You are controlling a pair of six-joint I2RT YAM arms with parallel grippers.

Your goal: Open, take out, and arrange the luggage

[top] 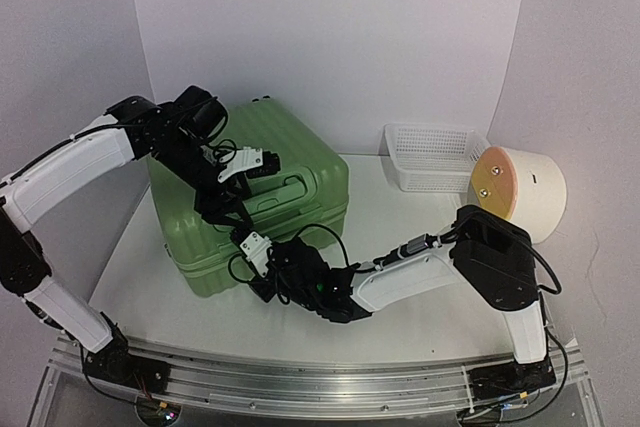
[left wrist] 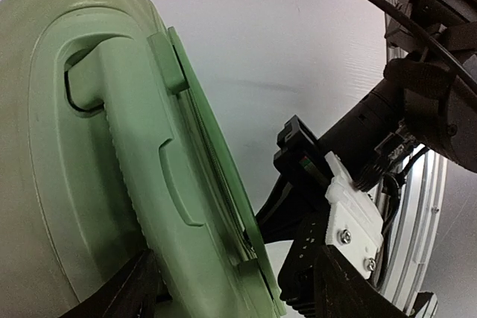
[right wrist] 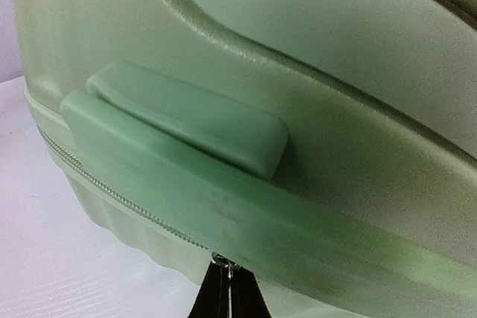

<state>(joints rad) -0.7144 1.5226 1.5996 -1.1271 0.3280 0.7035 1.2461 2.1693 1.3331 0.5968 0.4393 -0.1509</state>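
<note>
The light-green luggage (top: 300, 162) lies flat on the table at left centre, lid down. My left gripper (top: 232, 209) reaches over its top. In the left wrist view its jaws stand open astride the handle side of the luggage (left wrist: 89, 147), with the carry handle (left wrist: 127, 132) just ahead. My right gripper (top: 258, 252) is at the luggage's near edge. In the right wrist view my right gripper (right wrist: 229, 282) is shut on the metal zipper pull (right wrist: 223, 261), just below the green rim of the luggage (right wrist: 335, 147). The zipper chain (right wrist: 112, 193) runs off to the left.
A white mesh basket (top: 432, 155) stands at the back right. A cream cylinder with an orange face (top: 520, 192) lies beside it. The right arm's wrist (left wrist: 354, 214) sits close to my left gripper's right finger. White walls close in the back and sides.
</note>
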